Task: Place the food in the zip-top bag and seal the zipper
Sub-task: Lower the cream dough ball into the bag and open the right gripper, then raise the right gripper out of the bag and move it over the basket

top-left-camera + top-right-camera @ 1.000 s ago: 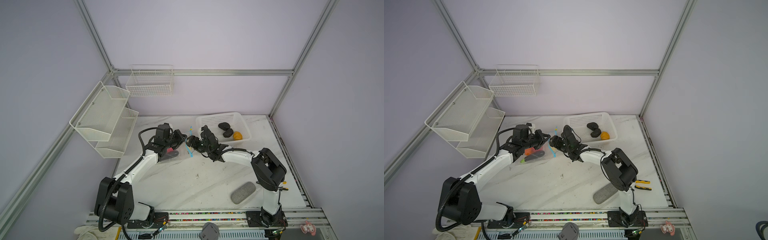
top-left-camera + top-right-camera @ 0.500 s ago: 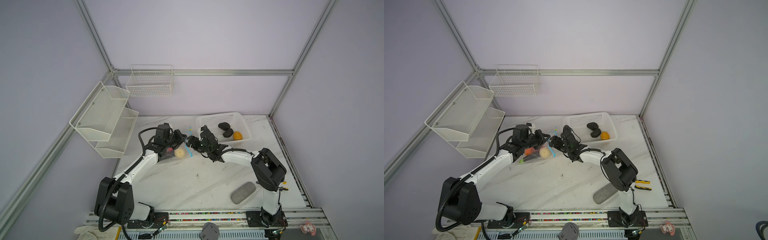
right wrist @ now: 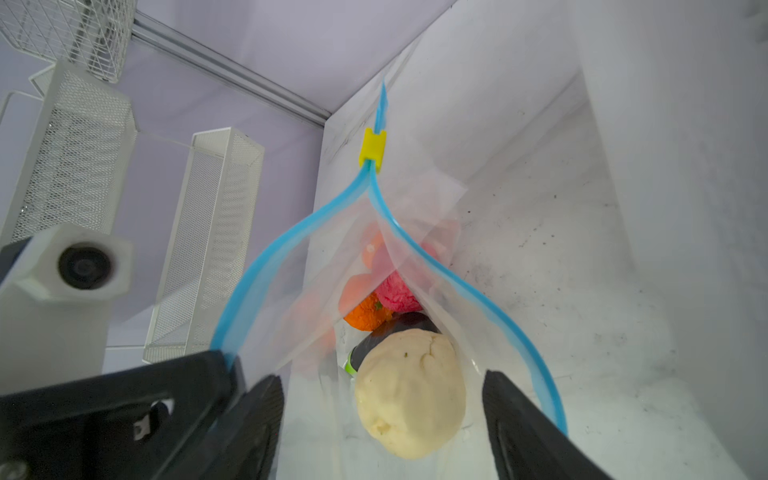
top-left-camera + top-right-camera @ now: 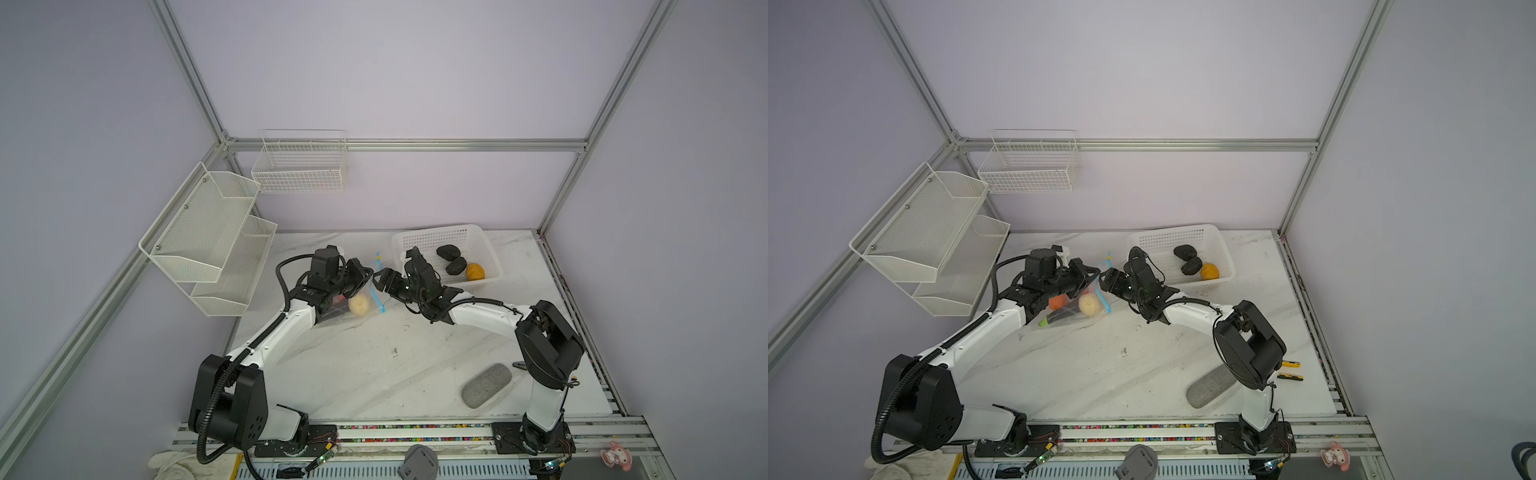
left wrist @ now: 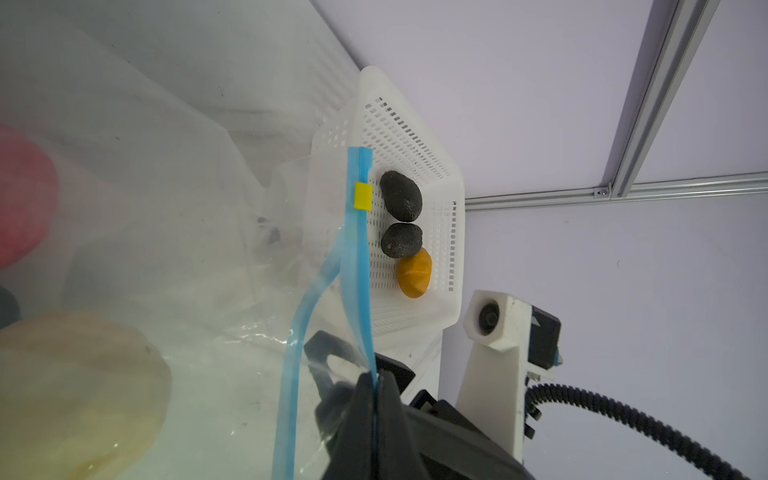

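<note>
The clear zip-top bag [image 4: 338, 311] lies at the table's back left with its mouth open. My left gripper [image 5: 376, 376] is shut on the upper lip's blue zipper [image 5: 358, 266], below the yellow tab [image 5: 363, 196], and holds that lip up. My right gripper [image 3: 382, 376] stands open at the mouth, its fingers apart on either side of a cream food [image 3: 411, 390] that lies inside the bag, touching neither. Deeper in lie a pink piece [image 3: 399, 293], an orange one [image 3: 365, 311] and a black one with a green end [image 3: 382, 336]. Both top views show the cream food [image 4: 1089, 305].
The white perforated basket [image 4: 436, 239] at the back right holds two black foods [image 4: 448, 252] [image 4: 456, 266] and an orange one [image 4: 475, 272]. A grey oval pad [image 4: 486, 385] lies front right. Mesh shelves [image 4: 208, 232] and a wire basket [image 4: 299, 166] hang on the walls.
The cream food, unseen a second ago, now lies inside the bag near its mouth. My right gripper has stayed open at the mouth. The left arm has not moved.
</note>
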